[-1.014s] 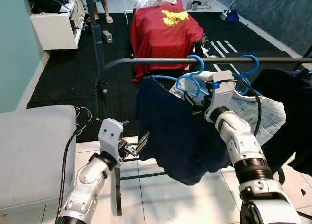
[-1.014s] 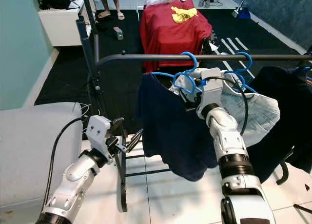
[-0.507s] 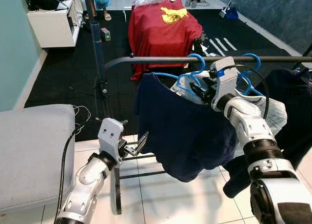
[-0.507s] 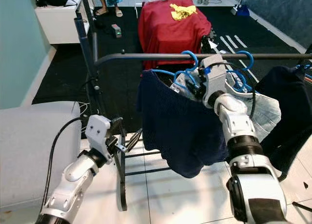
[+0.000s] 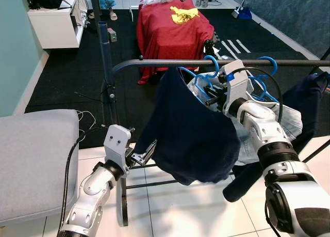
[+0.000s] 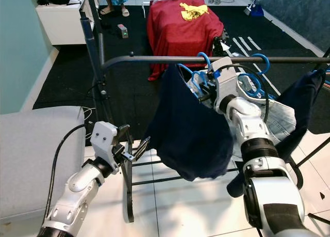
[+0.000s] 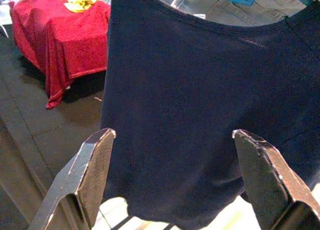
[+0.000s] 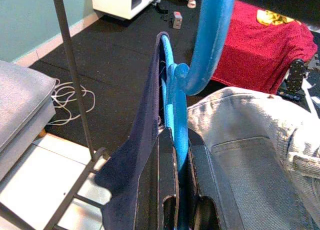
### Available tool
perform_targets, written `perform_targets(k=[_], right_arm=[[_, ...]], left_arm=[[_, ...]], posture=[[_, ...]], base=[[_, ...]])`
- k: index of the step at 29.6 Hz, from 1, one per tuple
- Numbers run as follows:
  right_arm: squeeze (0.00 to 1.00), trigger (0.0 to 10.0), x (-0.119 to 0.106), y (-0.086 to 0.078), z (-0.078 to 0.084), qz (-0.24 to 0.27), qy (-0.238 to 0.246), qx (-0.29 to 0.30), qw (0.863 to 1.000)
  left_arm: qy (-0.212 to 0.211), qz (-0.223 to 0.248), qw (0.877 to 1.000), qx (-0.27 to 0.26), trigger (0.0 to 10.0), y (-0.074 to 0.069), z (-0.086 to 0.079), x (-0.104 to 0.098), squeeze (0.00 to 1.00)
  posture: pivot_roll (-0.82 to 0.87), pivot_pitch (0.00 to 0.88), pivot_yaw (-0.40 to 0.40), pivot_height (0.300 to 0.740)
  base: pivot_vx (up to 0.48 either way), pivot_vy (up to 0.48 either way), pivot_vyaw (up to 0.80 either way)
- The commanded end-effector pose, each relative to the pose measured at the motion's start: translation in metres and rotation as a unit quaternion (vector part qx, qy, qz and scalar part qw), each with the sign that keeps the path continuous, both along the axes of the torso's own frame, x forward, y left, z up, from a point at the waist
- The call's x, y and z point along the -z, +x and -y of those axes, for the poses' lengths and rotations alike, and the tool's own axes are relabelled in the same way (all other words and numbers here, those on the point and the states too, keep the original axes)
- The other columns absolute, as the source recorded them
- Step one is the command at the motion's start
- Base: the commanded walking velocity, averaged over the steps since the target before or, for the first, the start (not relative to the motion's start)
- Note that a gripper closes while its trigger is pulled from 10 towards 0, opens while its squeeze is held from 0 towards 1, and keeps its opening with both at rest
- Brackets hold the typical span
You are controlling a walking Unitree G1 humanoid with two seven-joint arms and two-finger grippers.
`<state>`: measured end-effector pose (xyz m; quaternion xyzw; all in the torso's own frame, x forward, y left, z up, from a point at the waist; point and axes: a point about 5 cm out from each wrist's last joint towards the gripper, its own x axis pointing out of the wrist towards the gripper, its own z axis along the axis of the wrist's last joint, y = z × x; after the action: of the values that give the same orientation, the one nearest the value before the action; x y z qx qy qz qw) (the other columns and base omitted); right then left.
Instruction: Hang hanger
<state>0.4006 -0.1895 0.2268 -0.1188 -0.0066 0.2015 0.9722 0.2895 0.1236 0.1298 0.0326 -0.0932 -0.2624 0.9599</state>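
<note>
A blue hanger [image 5: 205, 80] carries a navy shirt [image 5: 191, 139], and its hook reaches the dark clothes rail [image 5: 154, 63]. My right gripper [image 5: 210, 95] is shut on the hanger's neck just under the rail; the right wrist view shows the blue hanger [image 8: 176, 115] clamped between the black fingers [image 8: 165, 175]. The shirt hangs turned and slanting down to the left. My left gripper [image 5: 145, 153] is open, low beside the rack's lower bars, beside the shirt's lower left edge. In the left wrist view the navy shirt [image 7: 200, 89] hangs beyond its wide-spread fingers [image 7: 95, 165].
A second blue hanger [image 5: 266, 74] with a pale denim garment [image 5: 283, 121] hangs right of my gripper, and a dark garment [image 5: 307, 97] further right. A grey cushion [image 5: 36, 159] lies at left, a red-draped object [image 5: 170, 28] beyond the rail, the rack's upright post [image 5: 105, 66] at left.
My right gripper has turned the hanger, so the navy shirt now hangs partly turned. The dark garment at right has swung. The left arm stayed put.
</note>
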Motion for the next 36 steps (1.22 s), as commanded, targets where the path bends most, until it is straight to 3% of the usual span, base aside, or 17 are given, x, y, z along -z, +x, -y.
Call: perform_targets(k=[1,10,11,12,15,21,25,30,36], right_arm=[[0.0,0.0,0.01,0.0,0.001,-0.024,-0.009,0.001,1.0],[0.0,0.0,-0.008,-0.006,-0.015,0.04,-0.008,-0.029,0.999],[0.0,0.0,-0.011,-0.013,-0.027,0.053,-0.012,-0.051,0.997],[0.0,0.0,-0.011,-0.013,-0.027,0.053,-0.012,-0.051,0.997],[0.0,0.0,-0.014,-0.029,-0.048,0.074,-0.017,-0.079,0.994],[0.0,0.0,-0.018,-0.042,-0.059,0.095,-0.011,-0.075,0.993],[0.0,0.0,-0.019,-0.05,-0.062,0.106,0.02,-0.056,0.993],[0.0,0.0,0.014,-0.08,-0.07,0.078,0.058,-0.085,0.992],[0.0,0.0,0.046,-0.089,-0.063,0.034,0.055,-0.052,0.997]], left_arm=[[0.006,-0.007,1.0,0.002,10.0,-0.003,-0.001,0.003,0.0],[0.02,-0.003,1.0,0.004,10.0,-0.003,0.001,0.001,0.0],[0.021,-0.006,1.0,-0.006,10.0,-0.001,-0.001,0.002,0.0],[0.021,-0.006,1.0,-0.006,10.0,-0.001,-0.001,0.002,0.0],[0.022,-0.005,0.999,-0.028,10.0,0.004,-0.004,0.002,0.0],[0.016,-0.004,0.999,-0.033,10.0,0.008,-0.003,-0.001,0.0],[0.016,-0.004,1.0,-0.027,10.0,0.012,0.002,-0.002,0.0],[0.012,-0.008,1.0,-0.013,10.0,0.012,0.01,-0.001,0.0],[-0.008,-0.024,0.999,-0.029,10.0,0.013,0.006,0.003,0.0]], posture=[[-0.04,0.164,-0.065,0.74],[-0.03,0.155,-0.065,0.74],[-0.03,0.15,-0.062,0.74],[-0.03,0.15,-0.062,0.74],[-0.03,0.144,-0.05,0.74],[-0.04,0.138,-0.037,0.74],[-0.04,0.128,-0.032,0.74],[-0.05,0.121,-0.024,0.74],[-0.05,0.121,-0.027,0.74]], base=[[0.0,0.0,0.0],[0.0,0.0,0.0],[0.0,0.0,0.0],[0.0,0.0,0.0],[0.0,0.0,0.0],[0.0,0.0,0.0],[0.0,0.0,0.0],[0.0,0.0,0.0],[0.0,0.0,0.0]])
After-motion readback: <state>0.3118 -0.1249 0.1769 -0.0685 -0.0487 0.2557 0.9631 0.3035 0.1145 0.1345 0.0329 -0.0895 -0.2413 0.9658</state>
